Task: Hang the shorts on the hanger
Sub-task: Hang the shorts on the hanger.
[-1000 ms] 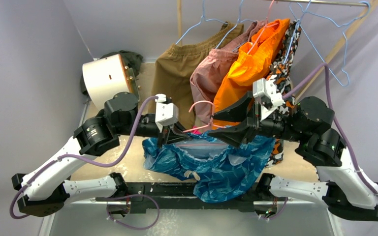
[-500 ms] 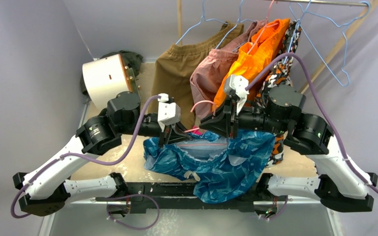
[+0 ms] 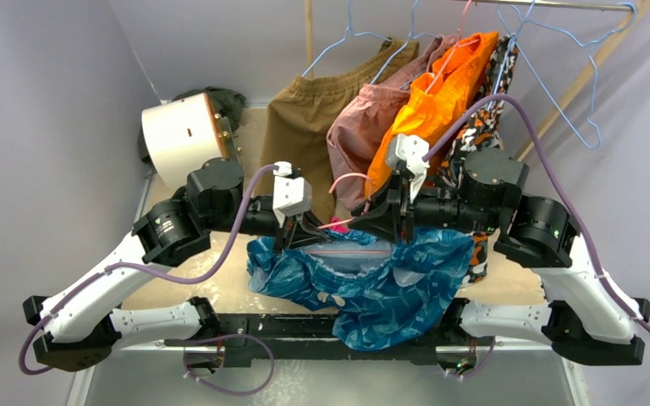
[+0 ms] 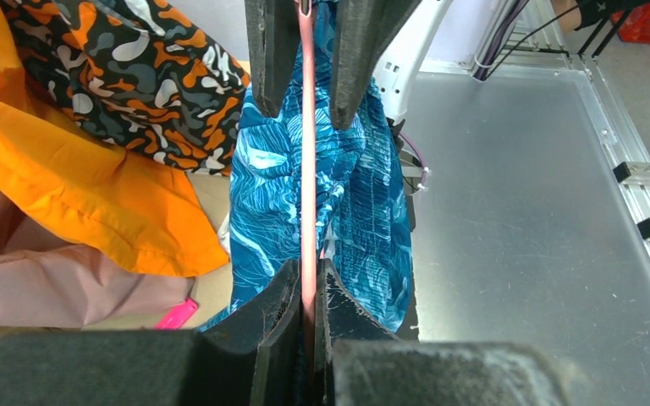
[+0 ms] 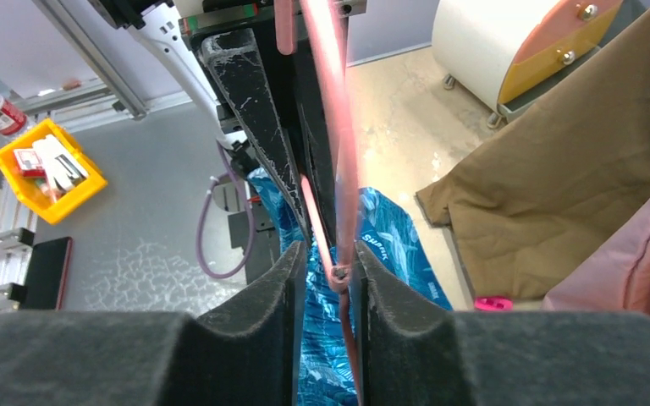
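The left pincer [image 4: 307, 279] was clamped shut on the hanger [image 4: 307, 169], its two pads pressed against the thin pink wire with no gap. The right pincer [image 5: 328, 254] faced it from the right, a little farther along the same wire. Its jaws stood partly apart on either side of the wire, with a slit of space showing, so it straddled the hanger without gripping it. The hanger was held up above the table [image 3: 228, 296], its bar running left to right between the two pincers and its hook curling up on the far side. The shorts [image 3: 381, 288] hung with the hanger inside their open waist, directly below both pincers. The shiny blue fabric bunched and sagged toward the near edge of the table, and the white drawstring showed on the near side.
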`<action>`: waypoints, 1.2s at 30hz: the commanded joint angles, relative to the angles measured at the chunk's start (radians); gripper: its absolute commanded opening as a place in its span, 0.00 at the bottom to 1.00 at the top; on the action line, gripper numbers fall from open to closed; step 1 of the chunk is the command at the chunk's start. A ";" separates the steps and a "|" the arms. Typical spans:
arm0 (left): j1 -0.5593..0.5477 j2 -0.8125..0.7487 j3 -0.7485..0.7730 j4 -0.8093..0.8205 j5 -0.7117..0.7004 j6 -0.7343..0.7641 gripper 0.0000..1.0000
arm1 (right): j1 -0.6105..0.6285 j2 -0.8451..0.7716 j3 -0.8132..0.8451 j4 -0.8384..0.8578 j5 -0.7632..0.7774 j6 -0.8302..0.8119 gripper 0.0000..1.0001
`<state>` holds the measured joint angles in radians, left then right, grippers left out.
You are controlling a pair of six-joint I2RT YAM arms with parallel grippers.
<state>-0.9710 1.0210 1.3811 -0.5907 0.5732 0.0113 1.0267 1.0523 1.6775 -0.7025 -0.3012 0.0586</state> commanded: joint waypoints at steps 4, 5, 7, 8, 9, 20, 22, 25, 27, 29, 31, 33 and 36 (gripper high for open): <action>0.002 -0.007 0.002 0.106 0.016 -0.011 0.00 | 0.003 -0.018 0.009 0.023 -0.044 -0.009 0.03; 0.002 -0.007 0.001 0.106 0.014 -0.011 0.00 | 0.004 -0.024 0.003 0.035 -0.047 -0.006 0.00; 0.002 -0.007 0.000 0.105 0.001 -0.013 0.00 | 0.004 -0.034 -0.004 0.058 -0.048 0.001 0.00; 0.002 -0.007 0.000 0.104 -0.013 -0.017 0.00 | 0.003 -0.041 -0.008 0.072 -0.042 0.007 0.00; 0.002 -0.009 0.001 0.099 -0.031 -0.019 0.11 | 0.003 -0.048 -0.014 0.089 -0.031 0.013 0.00; 0.002 -0.227 0.046 0.092 -0.596 -0.242 0.67 | 0.003 -0.159 -0.115 0.318 0.212 0.058 0.00; 0.002 -0.287 -0.007 0.186 -0.614 -0.384 0.68 | 0.003 -0.164 -0.126 0.361 0.228 0.062 0.00; 0.003 -0.341 -0.110 0.329 -0.600 -0.641 0.65 | 0.003 -0.157 -0.133 0.405 0.262 0.063 0.00; 0.002 -0.326 -0.169 0.421 -0.489 -0.747 0.63 | 0.003 -0.137 -0.127 0.411 0.284 0.057 0.00; 0.002 -0.265 -0.169 0.443 -0.370 -0.773 0.63 | 0.003 -0.113 -0.119 0.412 0.323 0.062 0.00; 0.002 -0.201 -0.127 0.366 -0.323 -0.716 0.61 | 0.003 -0.094 -0.113 0.420 0.361 0.078 0.00; 0.002 -0.177 -0.119 0.352 -0.303 -0.658 0.61 | 0.004 -0.081 -0.115 0.437 0.386 0.098 0.00; 0.002 -0.196 -0.173 0.456 -0.305 -0.597 0.64 | 0.003 -0.064 -0.119 0.450 0.396 0.124 0.00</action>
<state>-0.9691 0.8394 1.2476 -0.2287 0.2012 -0.6312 1.0275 0.9756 1.5383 -0.3817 0.0303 0.1349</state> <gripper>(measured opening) 0.623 0.031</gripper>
